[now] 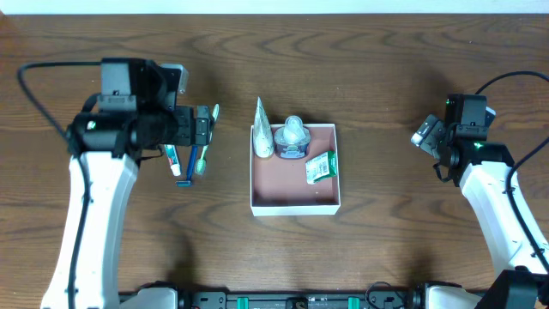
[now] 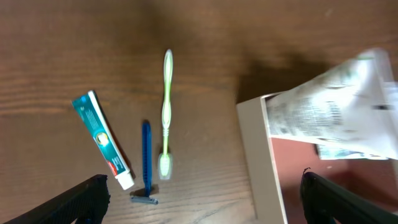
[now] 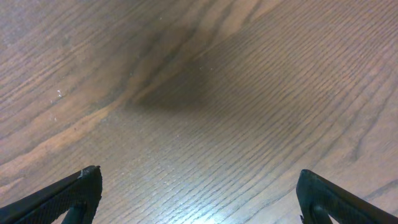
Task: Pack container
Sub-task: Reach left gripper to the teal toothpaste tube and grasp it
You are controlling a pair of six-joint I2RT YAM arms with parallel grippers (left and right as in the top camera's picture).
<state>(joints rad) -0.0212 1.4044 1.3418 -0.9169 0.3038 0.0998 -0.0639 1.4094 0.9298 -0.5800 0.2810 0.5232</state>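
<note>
- Two pincers inspected. The left pincer [image 2: 202, 186] is released, fingers set wide, nothing between them. It hangs over the tabletop [image 2: 74, 50] just left of the container's left wall.
- The right pincer [image 3: 199, 180] is likewise spread and empty, over bare wood well to the right of the work.
- Below the left pincer lie three loose items, side by side and apart: a green toothbrush [image 2: 166, 115], a blue razor [image 2: 146, 162] and a teal toothpaste tube [image 2: 102, 140].
- The container [image 1: 296, 206] sits at the centre of the tabletop, open side up, and is part-filled along its far side.
- Inside it are a white tube [image 1: 263, 129] whose tip overhangs the far-left corner, a round pot [image 1: 292, 137], and a green packet [image 1: 320, 167] by the right wall. The near half of the floor is bare.
- Handling, judged: the walls look thin, so the container is probably light and flexible. It is likely to skid on smooth wood if knocked.
- Hold, judged: if it must be moved, pinch one wall at the rim near a corner, where it should be stiffest. Otherwise leave it alone and lower items into the bare near half.
- Risk, judged: the overhanging white tube could snag an arm crossing the left wall.
</note>
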